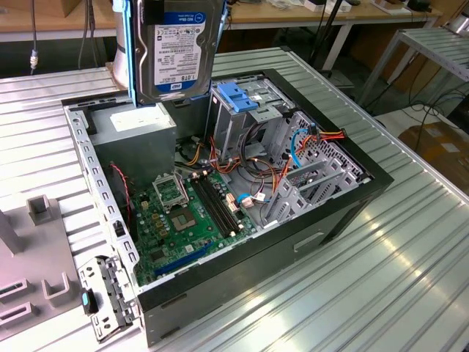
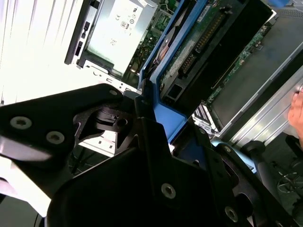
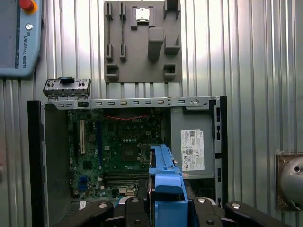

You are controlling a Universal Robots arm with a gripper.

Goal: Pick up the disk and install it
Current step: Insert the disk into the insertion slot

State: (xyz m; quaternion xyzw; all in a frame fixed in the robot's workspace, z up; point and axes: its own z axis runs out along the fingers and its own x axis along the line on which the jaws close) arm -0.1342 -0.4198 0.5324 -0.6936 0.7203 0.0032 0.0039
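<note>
The disk [image 1: 176, 51] hangs upright in the air above the back of the open computer case [image 1: 308, 235], with its white-and-blue label facing the exterior camera and a blue rail down its side. My gripper [image 3: 166, 210] is shut on it, the black fingers [image 3: 135, 213] pressing on the blue rails. In the second wrist view the disk [image 2: 203, 42] shows its circuit-board side, with the gripper [image 2: 161, 125] clamped at its near end. The metal drive cage [image 1: 245, 121] with a blue latch [image 1: 238, 97] stands inside the case, below the disk and toward the exterior view's right.
Motherboard [image 1: 190, 213], power supply [image 1: 135, 128] and coloured cables [image 1: 308, 139] lie in the case. A grey fixture tray [image 1: 22, 279] sits at the exterior view's left. A teach pendant [image 3: 19, 38] lies on the ribbed table. A hand [image 2: 297, 111] is beside the case.
</note>
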